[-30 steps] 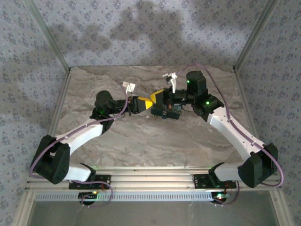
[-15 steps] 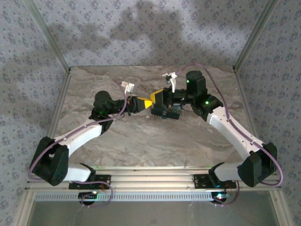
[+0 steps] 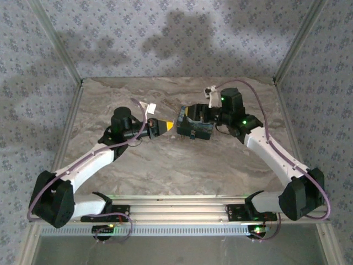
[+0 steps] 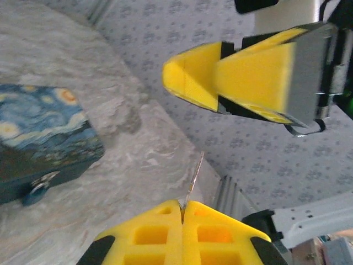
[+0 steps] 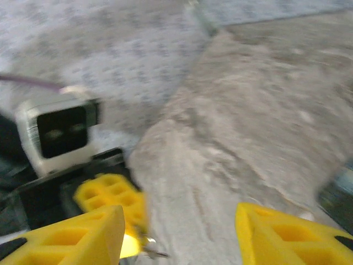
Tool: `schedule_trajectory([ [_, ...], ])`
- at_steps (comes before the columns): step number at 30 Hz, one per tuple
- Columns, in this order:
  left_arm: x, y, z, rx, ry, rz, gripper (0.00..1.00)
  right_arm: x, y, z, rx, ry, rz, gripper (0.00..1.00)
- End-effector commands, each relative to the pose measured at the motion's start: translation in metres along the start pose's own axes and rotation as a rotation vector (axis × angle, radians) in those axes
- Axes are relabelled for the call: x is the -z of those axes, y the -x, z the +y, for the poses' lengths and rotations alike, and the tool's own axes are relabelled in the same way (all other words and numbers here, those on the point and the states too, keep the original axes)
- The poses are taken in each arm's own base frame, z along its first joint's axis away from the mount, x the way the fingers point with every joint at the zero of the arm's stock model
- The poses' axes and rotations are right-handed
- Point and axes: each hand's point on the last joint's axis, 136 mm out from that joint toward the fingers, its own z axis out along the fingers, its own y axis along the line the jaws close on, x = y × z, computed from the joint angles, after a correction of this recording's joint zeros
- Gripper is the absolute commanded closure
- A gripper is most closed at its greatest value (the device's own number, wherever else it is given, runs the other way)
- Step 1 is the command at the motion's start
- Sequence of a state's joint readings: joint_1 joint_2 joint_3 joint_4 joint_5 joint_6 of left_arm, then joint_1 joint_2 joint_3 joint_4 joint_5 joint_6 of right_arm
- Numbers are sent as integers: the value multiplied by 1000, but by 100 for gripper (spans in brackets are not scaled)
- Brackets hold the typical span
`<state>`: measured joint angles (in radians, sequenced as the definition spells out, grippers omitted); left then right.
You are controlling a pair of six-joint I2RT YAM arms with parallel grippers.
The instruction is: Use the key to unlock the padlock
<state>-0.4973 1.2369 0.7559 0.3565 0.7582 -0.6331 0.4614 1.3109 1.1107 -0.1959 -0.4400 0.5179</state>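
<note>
Tabletop [image 3: 165, 165] first: it's a marble-look slab, grey-beige with wavy veins, boxed in by aluminium posts and pale blue wallpaper with a small floral print. Both arms have white shells with black joints. The left arm [image 3: 88, 160] and the right arm [image 3: 276, 154] reach in from the near edge and almost meet mid-table, each trailing a purple cable.

Next is the box [image 4: 44, 138], a chunky squarish case printed with dark blue and yellow-white swirls, starry-night style. It lies flat on the table around the middle, a bit toward the right edge, with a small metal bit sticking out of its dark side.

The right gripper [image 5: 179, 212] has smooth yellow wedge fingers spread wide apart, with nothing held between them. It hangs near the box without touching it.

The left gripper [image 4: 182, 207] has yellow fingertips with a grid of square pockets, and they're pressed tight together on the key [image 4: 194, 174]. That's a thin flat metal sliver poking straight out of the seam toward the right gripper, with the box off to one side.
</note>
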Motion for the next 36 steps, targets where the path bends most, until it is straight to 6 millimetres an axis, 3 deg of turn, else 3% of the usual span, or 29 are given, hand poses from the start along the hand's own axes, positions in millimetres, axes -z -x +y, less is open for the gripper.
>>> schedule_trajectory([
  [1, 10, -23, 32, 15, 161, 37, 100, 3, -35, -67, -116, -339, 36, 43],
  [3, 13, -34, 43, 34, 202, 53, 100, 2, -55, -94, -161, -472, 42, 41],
  [8, 13, -58, 64, 92, 257, 106, 100, -5, -85, -130, -178, -724, -20, 43],
  [14, 11, -77, 80, 120, 283, 166, 100, -33, -107, -133, -137, -811, -24, 46],
  [20, 10, -98, 90, 140, 276, 212, 100, -60, -124, -148, -146, -875, 33, 45],
  [26, 14, -117, 95, 148, 269, 240, 100, -81, -126, -151, -135, -883, 32, 46],
  [36, 19, -127, 95, 151, 265, 257, 100, -102, -133, -168, -150, -952, 36, 49],
])
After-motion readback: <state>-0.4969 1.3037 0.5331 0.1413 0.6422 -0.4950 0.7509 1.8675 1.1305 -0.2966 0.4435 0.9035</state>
